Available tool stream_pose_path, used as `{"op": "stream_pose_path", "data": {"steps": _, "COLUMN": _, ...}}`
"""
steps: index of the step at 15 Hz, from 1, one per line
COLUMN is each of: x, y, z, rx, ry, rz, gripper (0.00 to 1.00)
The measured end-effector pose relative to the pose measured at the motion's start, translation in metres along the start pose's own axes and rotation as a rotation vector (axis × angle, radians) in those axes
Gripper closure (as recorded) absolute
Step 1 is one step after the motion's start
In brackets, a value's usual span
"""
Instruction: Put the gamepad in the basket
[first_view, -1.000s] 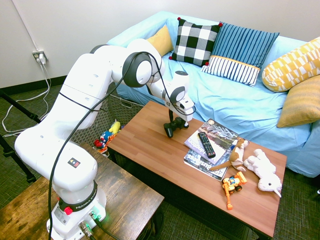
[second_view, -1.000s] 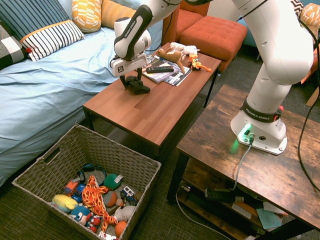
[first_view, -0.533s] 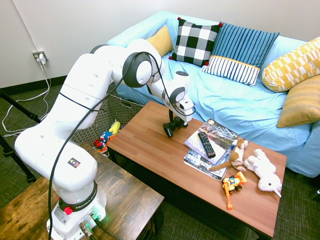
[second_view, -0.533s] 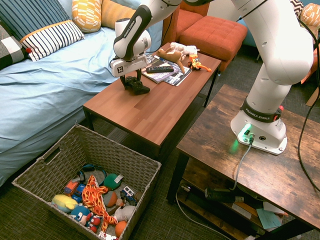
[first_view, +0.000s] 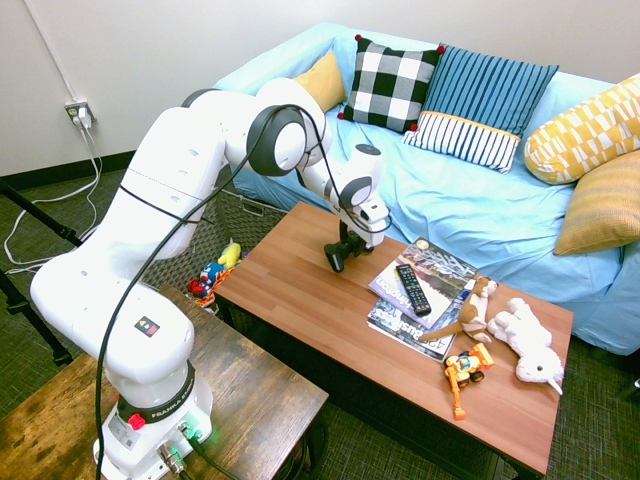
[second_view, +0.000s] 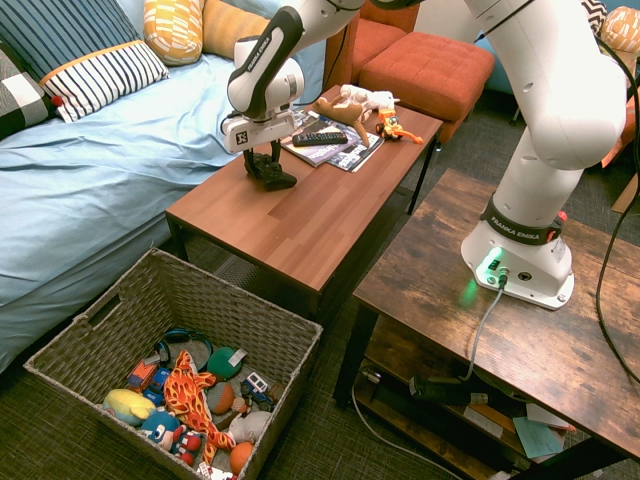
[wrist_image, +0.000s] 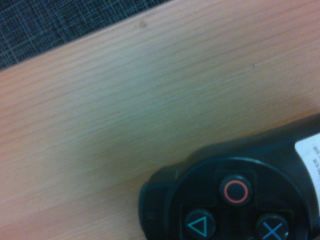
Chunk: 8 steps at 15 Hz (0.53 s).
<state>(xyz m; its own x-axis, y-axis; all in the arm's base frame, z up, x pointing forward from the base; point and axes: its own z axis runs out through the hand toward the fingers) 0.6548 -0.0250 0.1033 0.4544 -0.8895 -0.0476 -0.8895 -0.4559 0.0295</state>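
the gamepad (second_view: 272, 172) is clamped between the closed fingers of the gripper (second_view: 268, 160), tilted, still resting on the coffee table (second_view: 300, 225). the basket (second_view: 95, 340) is seen on the floor around 7 o'clock, toys inside.

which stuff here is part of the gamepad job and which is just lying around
Belongs to the job:
- gamepad, held by the end effector at the coffee table
- basket on the floor

Just lying about:
- TV remote
- magazines
- plush animals
- toy digger
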Motion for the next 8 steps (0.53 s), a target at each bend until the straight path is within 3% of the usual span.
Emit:
{"op": "stream_pose_path", "data": {"steps": 5, "x": -0.033, "y": -0.004, "z": -0.056, "rx": 0.047, "ry": 0.004, "rz": -0.052, "gripper": 1.0}}
{"op": "stream_pose_path", "data": {"steps": 8, "x": -0.102, "y": -0.026, "z": -0.09, "rx": 0.074, "ry": 0.029, "rz": -0.142, "gripper": 1.0}}
